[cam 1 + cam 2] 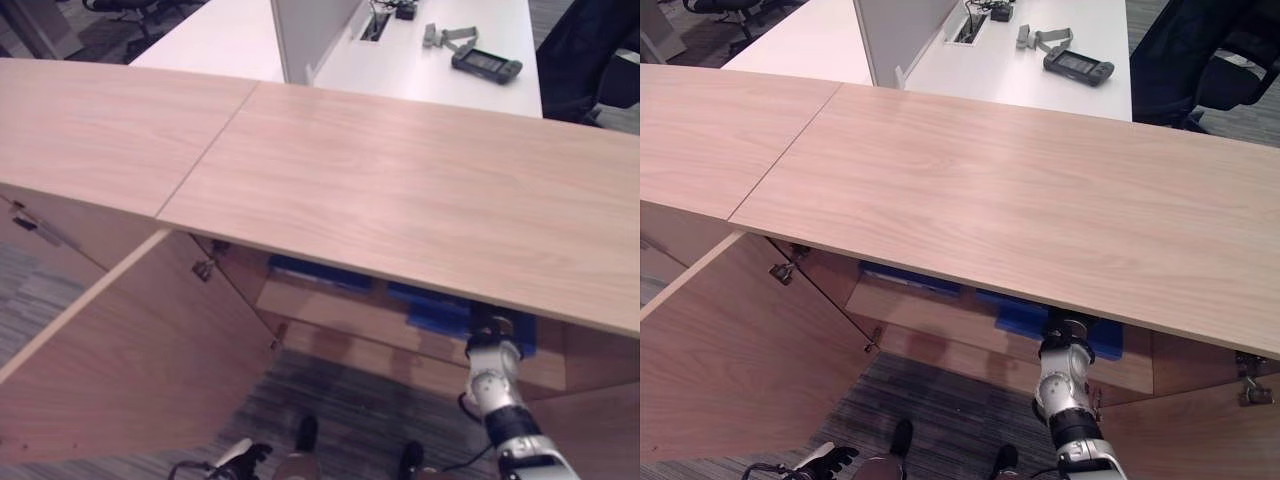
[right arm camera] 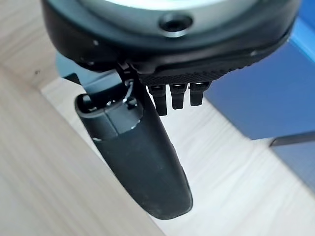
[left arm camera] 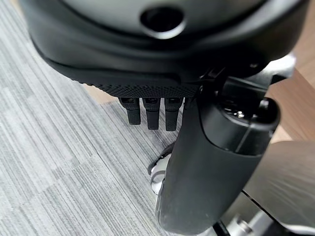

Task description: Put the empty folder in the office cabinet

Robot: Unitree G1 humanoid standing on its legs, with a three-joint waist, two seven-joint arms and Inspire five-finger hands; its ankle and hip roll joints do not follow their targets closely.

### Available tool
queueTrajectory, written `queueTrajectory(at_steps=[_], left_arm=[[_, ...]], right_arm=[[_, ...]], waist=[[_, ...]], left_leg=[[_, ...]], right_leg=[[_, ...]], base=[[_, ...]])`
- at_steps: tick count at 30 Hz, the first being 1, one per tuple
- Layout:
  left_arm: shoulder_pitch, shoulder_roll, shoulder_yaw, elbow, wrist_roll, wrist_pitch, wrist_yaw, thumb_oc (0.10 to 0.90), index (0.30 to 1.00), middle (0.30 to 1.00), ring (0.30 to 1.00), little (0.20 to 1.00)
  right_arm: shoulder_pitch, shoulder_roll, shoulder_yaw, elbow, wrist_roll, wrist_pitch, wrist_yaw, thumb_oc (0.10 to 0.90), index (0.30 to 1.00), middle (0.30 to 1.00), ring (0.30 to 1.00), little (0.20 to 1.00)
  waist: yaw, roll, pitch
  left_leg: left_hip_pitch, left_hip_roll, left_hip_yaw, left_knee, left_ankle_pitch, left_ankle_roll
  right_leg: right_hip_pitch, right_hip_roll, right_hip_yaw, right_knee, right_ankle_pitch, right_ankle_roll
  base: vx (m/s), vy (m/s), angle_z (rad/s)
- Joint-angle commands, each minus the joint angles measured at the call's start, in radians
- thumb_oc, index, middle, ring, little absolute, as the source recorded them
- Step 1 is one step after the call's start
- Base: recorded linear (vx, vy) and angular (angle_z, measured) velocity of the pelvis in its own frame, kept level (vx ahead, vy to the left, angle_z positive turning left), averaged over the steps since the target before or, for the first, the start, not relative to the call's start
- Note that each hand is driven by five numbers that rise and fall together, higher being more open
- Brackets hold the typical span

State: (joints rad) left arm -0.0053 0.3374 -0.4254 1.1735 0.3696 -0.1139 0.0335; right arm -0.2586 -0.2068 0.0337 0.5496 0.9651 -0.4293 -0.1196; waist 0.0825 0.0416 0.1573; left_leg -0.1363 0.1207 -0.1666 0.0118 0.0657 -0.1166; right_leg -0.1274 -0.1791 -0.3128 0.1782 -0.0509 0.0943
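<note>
Lying flat on the cabinet shelf (image 2: 236,187), a blue folder (image 2: 275,93) sits beside the right hand (image 2: 162,162), fingers relaxed, holding nothing.

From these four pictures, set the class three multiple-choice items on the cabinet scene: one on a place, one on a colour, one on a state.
1. Where does the right arm reach?
A. Onto the white desk
B. Into the cabinet under the wooden top
C. Down to the carpet

2. What colour are the folders on the cabinet shelf?
A. Blue
B. Red
C. Yellow

3. How does the cabinet's left door stand?
A. Shut
C. Swung open
B. Taken off

Answers: 1 B, the right hand is over the shelf below the wooden top. 2 A, the folders are blue. 3 C, the left door is swung out towards the robot.
</note>
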Motion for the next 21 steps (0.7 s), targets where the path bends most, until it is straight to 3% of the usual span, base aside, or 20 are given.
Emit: queueTrajectory(at_steps=[1, 9, 15, 21], left_arm=[[-0.003, 0.021, 0.014, 0.059, 0.027, -0.013, 0.023, 0.800, 0.900, 0.900, 0.900, 0.900], [0.002, 0.013, 0.026, 0.067, 0.014, -0.014, 0.030, 0.800, 0.900, 0.900, 0.900, 0.900], [-0.017, -0.020, 0.038, 0.071, -0.019, -0.004, 0.044, 0.800, 0.900, 0.900, 0.900, 0.900], [-0.013, -0.028, 0.030, 0.075, -0.016, -0.002, 0.044, 0.800, 0.900, 0.900, 0.900, 0.900]], right_arm=[[0.032, -0.055, -0.002, -0.111, -0.109, -0.030, 0.015, 0.400, 0.300, 0.300, 0.300, 0.300], [0.088, -0.058, 0.032, -0.078, -0.194, -0.002, -0.012, 0.400, 0.300, 0.300, 0.300, 0.300], [0.132, -0.113, 0.108, -0.071, -0.414, 0.084, -0.065, 0.400, 0.300, 0.300, 0.300, 0.300], [0.112, -0.137, 0.124, -0.016, -0.551, 0.128, -0.111, 0.400, 0.300, 0.300, 0.300, 0.300]], waist=[[0.007, 0.005, -0.059], [-0.003, 0.006, -0.065], [-0.001, 0.001, -0.070], [0.007, 0.000, -0.071]], left_leg=[[0.062, 0.031, -0.024, -0.085, -0.013, -0.014], [0.066, 0.032, -0.023, -0.085, -0.013, -0.015], [0.064, 0.033, -0.029, -0.084, -0.014, -0.014], [0.066, 0.034, -0.036, -0.085, -0.015, -0.012]], right_leg=[[0.001, -0.038, 0.046, 0.122, -0.068, 0.076], [0.012, -0.036, 0.043, 0.117, -0.069, 0.072], [0.019, -0.032, 0.038, 0.113, -0.070, 0.068], [0.023, -0.031, 0.033, 0.111, -0.071, 0.067]], base=[[0.00, 0.000, 0.00], [0.00, 0.000, 0.00], [0.00, 0.000, 0.00], [0.00, 0.000, 0.00]])
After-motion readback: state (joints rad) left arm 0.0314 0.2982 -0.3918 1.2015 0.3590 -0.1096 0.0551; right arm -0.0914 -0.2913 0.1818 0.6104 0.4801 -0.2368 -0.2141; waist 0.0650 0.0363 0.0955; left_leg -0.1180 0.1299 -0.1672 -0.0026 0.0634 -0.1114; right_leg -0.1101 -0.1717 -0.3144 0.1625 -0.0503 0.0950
